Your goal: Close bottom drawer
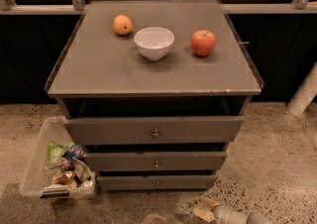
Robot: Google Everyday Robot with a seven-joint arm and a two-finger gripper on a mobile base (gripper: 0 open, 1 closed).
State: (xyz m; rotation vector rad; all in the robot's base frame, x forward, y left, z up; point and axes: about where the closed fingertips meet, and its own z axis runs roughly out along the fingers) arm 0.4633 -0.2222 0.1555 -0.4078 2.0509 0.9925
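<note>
The claw [205, 212] low before the dark grey-brown wooden bottom drawer [157, 182].
It sits at the frame's bottom edge; whether apart or together, I cannot tell.

On the cabinet top [148, 77], bowl [154, 42] between orange [122, 25] left and apple [203, 43] right; bin [37, 168] left of bottom drawer [157, 182], gripper [204, 209] before it.

The gripper [204, 209] sits at the bottom edge, its grey arm [237, 216] seemingly stretching off to the right.
</note>
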